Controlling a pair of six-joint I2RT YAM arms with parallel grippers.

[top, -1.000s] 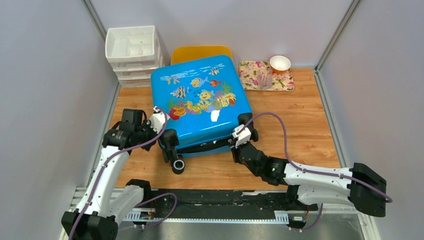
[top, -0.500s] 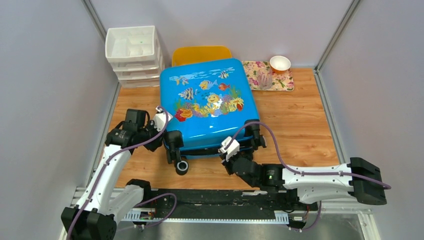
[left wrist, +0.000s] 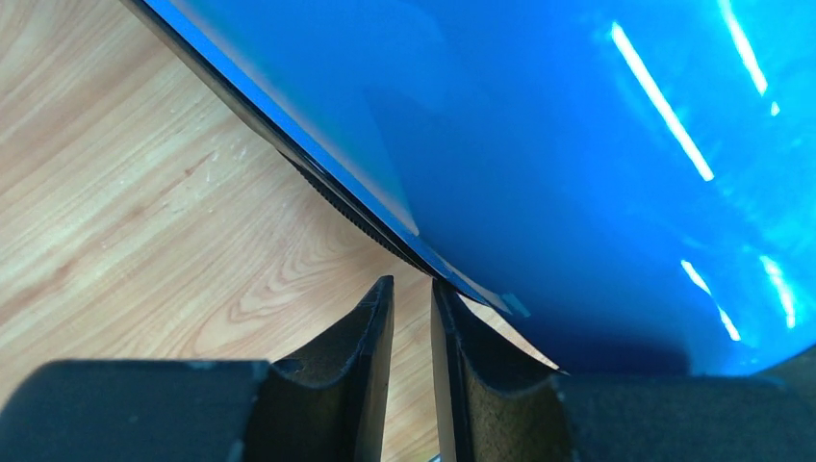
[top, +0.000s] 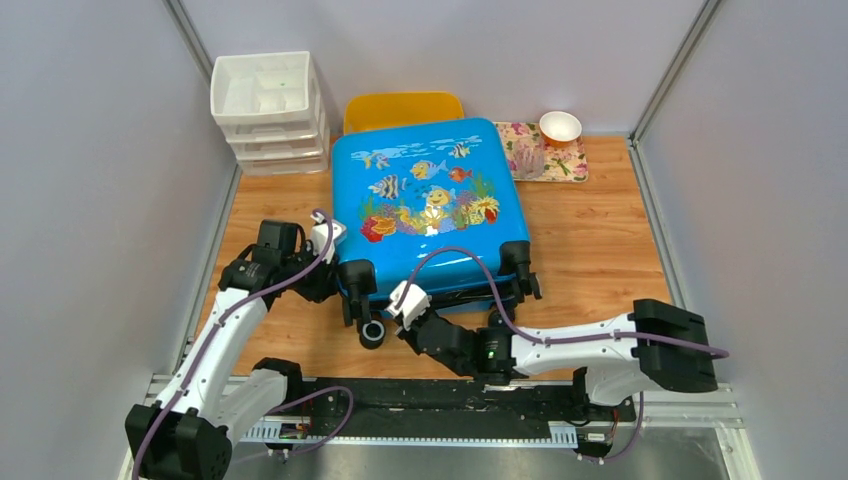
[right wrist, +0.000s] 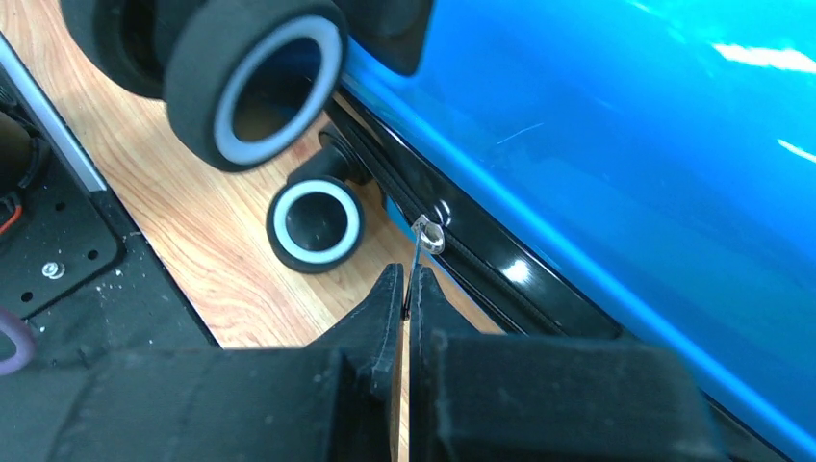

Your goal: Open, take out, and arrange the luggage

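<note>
The luggage [top: 430, 200], a glossy blue suitcase with a fish print, lies flat and closed on the wooden table [top: 600, 250], its black wheels [top: 372, 333] toward me. My right gripper [top: 405, 308] is at the near edge, by the left wheel. In the right wrist view the right gripper [right wrist: 405, 272] is shut on the thin zipper pull [right wrist: 416, 262], whose metal ring [right wrist: 428, 234] sits on the black zipper track. My left gripper [top: 322, 283] is at the case's near left corner. In the left wrist view the left gripper [left wrist: 412, 282] stands narrowly open with nothing between its fingers, and one fingertip [left wrist: 452, 298] touches the shell's lower rim.
A white drawer unit [top: 268, 105] stands at the back left. A yellow tub [top: 400, 105] sits behind the case. A floral tray [top: 550, 165] at the back right carries a clear glass [top: 530, 158], and a white bowl [top: 560, 126] rests at its far edge. Grey walls close in on both sides.
The right gripper has travelled left along the near edge with the zipper pull in it. The suitcase has shifted and turned to the right. The left gripper followed its corner.
</note>
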